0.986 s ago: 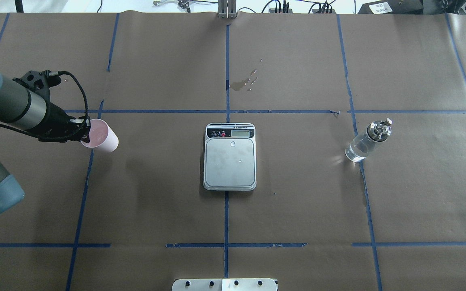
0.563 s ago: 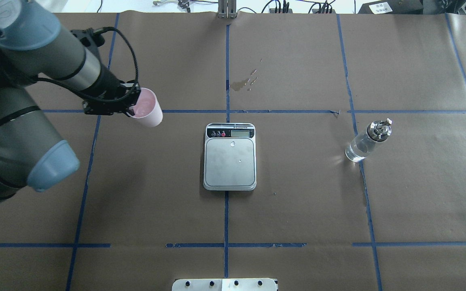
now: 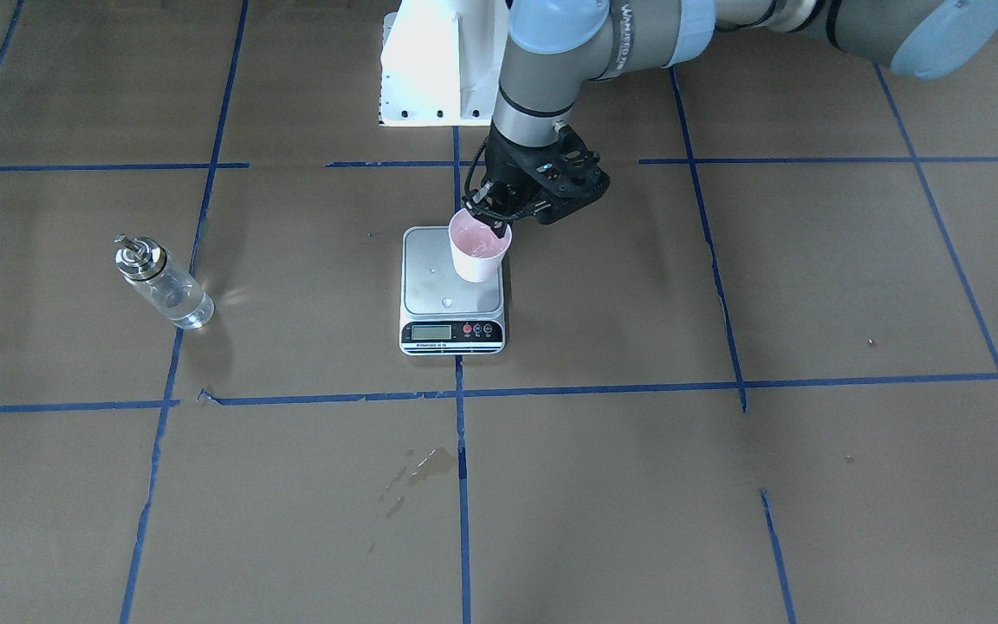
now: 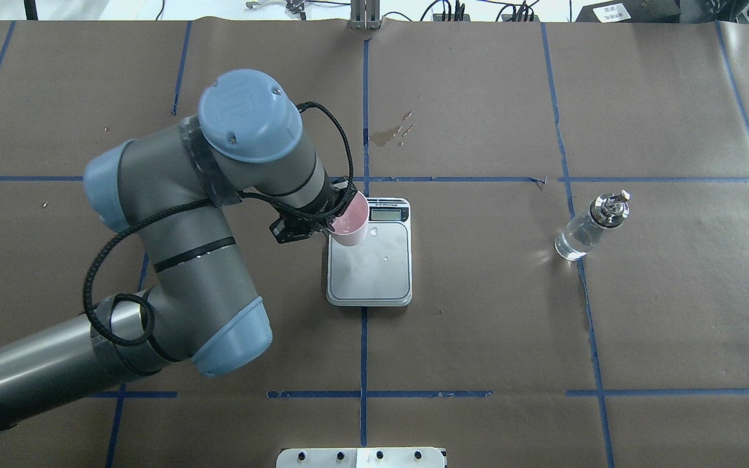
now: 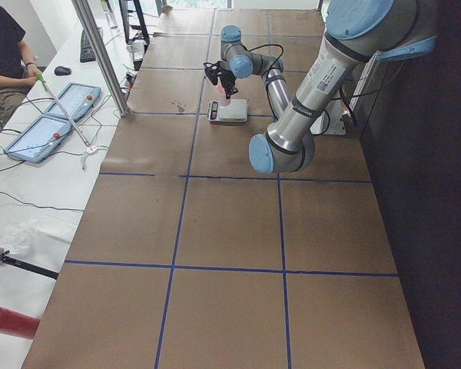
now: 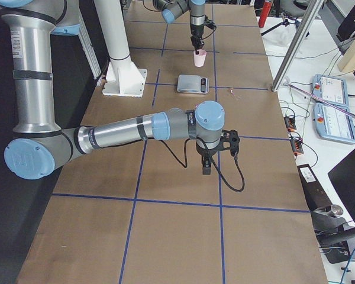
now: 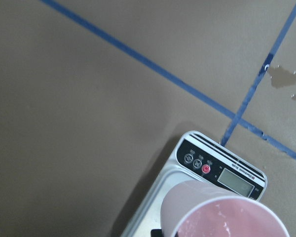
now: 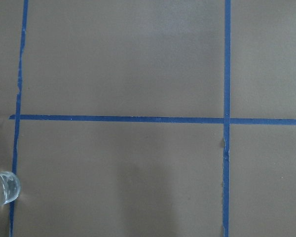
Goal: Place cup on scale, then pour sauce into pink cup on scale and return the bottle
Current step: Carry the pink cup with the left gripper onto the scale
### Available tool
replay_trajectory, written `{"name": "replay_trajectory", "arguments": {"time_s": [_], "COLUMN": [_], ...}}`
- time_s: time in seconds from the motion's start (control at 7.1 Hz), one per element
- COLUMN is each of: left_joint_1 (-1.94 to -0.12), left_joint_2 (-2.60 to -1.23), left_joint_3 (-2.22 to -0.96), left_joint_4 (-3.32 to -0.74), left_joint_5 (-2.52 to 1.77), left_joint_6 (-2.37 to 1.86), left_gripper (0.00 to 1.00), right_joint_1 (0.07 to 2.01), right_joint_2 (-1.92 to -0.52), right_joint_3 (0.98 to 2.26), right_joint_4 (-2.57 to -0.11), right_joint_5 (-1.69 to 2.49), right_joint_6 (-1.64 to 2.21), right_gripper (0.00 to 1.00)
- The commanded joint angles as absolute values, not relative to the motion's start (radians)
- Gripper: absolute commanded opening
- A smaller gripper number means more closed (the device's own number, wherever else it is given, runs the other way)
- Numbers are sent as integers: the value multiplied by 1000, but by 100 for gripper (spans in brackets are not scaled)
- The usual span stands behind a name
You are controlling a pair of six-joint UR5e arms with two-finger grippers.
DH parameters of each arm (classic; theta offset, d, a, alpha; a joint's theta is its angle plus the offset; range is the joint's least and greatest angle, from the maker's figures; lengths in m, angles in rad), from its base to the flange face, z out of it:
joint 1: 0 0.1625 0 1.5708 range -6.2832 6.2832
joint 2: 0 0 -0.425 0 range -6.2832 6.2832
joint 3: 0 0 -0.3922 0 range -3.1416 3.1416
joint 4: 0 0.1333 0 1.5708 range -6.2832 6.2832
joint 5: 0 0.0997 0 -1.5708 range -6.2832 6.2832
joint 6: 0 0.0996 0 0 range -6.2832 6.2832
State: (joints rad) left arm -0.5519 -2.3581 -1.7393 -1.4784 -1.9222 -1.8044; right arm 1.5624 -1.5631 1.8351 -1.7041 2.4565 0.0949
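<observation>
One pink cup (image 3: 477,253), and the left gripper (image 3: 494,227) had it nipped by the rim, a dark finger showing inside the mouth, jaws closed on the wall. It was upright and, by my reading, hanging just over the scale (image 3: 438,286) on the edge nearest the robot's left, not yet set down.

That cup looked feather-light and thin-walled. It would flex under a hard squeeze and tip at a nudge, so a rim pinch and a gentle, level let-go near the platform's middle seemed the way. Two droplets (image 4: 374,231) sat on the steel, so a slick landing was possible.

Further along the table stood the bottle (image 4: 586,227), upright and well apart from the scale, with the sauce clear as water inside. It was glass with a shiny metal spout, so rigid, smooth, heavier than the cup and breakable. I'd have taken it around the body, below the cap.

The right gripper (image 6: 205,167) hung high over bare paper, close to no task item. It was spread open.

Brown paper (image 4: 478,338) covered the whole table, gridded with blue tape (image 4: 363,351). A wet stain (image 4: 391,135) marked it beyond the scale.

Farthest out, a white bench held tablets (image 5: 50,115), with an operator (image 5: 4,46) seated behind.
</observation>
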Motion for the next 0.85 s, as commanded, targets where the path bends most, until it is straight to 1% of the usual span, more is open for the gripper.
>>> {"name": "replay_trajectory", "arguments": {"time_s": [0.0, 0.14, 0.28, 0.7], "left_joint_1": [-529, -523, -520, -485], "left_joint_2": [-2385, -2384, -2378, -2372], "left_joint_3": [-1686, -1648, -1635, -1640], "left_joint_4": [-1497, -1543, -1563, -1568], "left_joint_5": [-1902, -1902, -1904, -1904], "left_joint_6": [-1822, -1824, -1813, -1799], "left_gripper": [0, 0, 0, 1], "right_joint_1": [1559, 1554, 1549, 1514], "right_joint_2": [-1560, -1560, -1560, -1546], "right_joint_3": [1850, 1873, 1884, 1933], "right_joint_4": [-1704, -1707, -1709, -1713], "right_joint_5": [2456, 2456, 2456, 2456], "right_joint_6": [113, 145, 161, 265], "right_gripper": [100, 100, 100, 100]}}
